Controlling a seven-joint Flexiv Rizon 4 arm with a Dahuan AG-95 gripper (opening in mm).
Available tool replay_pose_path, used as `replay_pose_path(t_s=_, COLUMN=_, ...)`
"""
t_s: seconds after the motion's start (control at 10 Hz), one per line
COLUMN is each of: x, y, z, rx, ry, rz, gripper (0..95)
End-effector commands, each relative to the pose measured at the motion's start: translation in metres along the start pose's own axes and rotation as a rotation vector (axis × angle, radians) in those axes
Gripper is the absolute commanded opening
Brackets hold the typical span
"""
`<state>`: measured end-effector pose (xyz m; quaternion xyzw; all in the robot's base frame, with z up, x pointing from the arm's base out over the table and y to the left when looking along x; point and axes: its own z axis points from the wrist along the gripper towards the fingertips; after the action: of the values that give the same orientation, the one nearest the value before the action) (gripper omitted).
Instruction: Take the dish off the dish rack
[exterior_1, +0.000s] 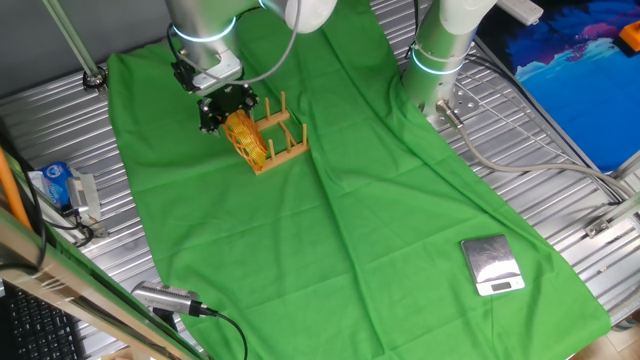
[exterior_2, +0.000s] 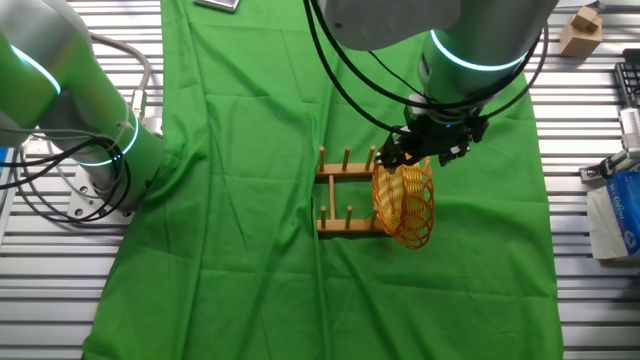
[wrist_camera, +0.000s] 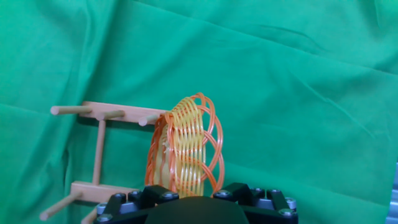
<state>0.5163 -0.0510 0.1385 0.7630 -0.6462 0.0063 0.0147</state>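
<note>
Items I log, largest first, placed against the dish rack (exterior_1: 275, 140). Green cloth (exterior_1: 350, 210): beneath it. Gripper (exterior_2: 425, 150): directly above its end; whether the fingers grip anything, I cannot tell. Dish (wrist_camera: 185, 146): on edge in the rack's end slot. Silver scale (exterior_1: 492, 265): well apart.

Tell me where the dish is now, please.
The dish stands on edge at one end of the dish rack, directly under the claw, on the green cloth.
</note>
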Motion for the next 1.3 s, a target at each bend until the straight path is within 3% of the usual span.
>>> replay_pose_path(t_s=0.1, x=-0.0001, y=-0.0012, z=0.0001, rx=-0.001, ry=-0.010, rz=-0.015, gripper=76.0)
replay_pose_path(t_s=0.6, x=0.0000, y=-0.0010, z=-0.0013, rx=-0.005, ry=-0.005, rz=0.022, gripper=76.0)
replay_pose_path(t_s=0.8, x=0.0000, y=-0.0010, z=-0.0013, rx=-0.040, ry=-0.037, rz=0.041, gripper=76.0)
replay_pose_path(t_s=1.3, x=0.0000, y=-0.0010, z=-0.0013, rx=-0.048, ry=-0.018, rz=0.031, gripper=76.0)
